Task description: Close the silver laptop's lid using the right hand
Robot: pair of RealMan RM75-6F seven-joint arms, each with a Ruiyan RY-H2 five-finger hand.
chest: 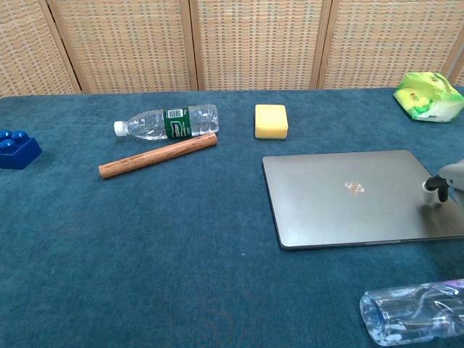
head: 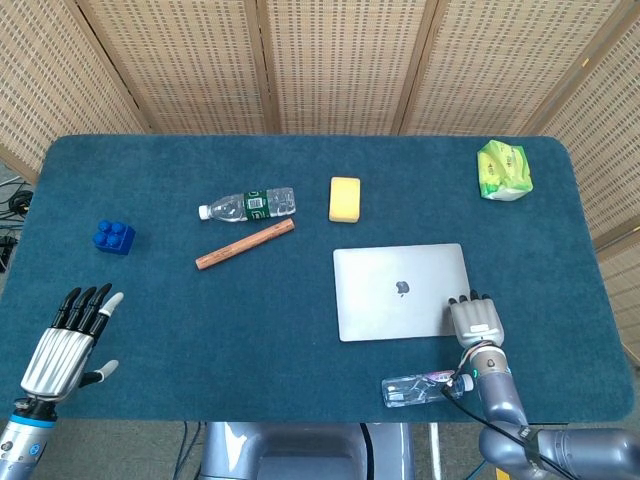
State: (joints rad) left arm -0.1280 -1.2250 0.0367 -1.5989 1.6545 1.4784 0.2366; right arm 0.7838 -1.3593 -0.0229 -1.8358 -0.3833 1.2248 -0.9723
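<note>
The right hand (head: 476, 320), fingers curled and holding nothing, rests on the shut silver laptop (head: 400, 291); blue table (head: 300, 350) beneath, woven screens (head: 330, 60) far beyond.

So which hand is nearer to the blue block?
Left. The left hand hovers near the table edge below the blue block; the right hand rests on the silver laptop, far across.
</note>
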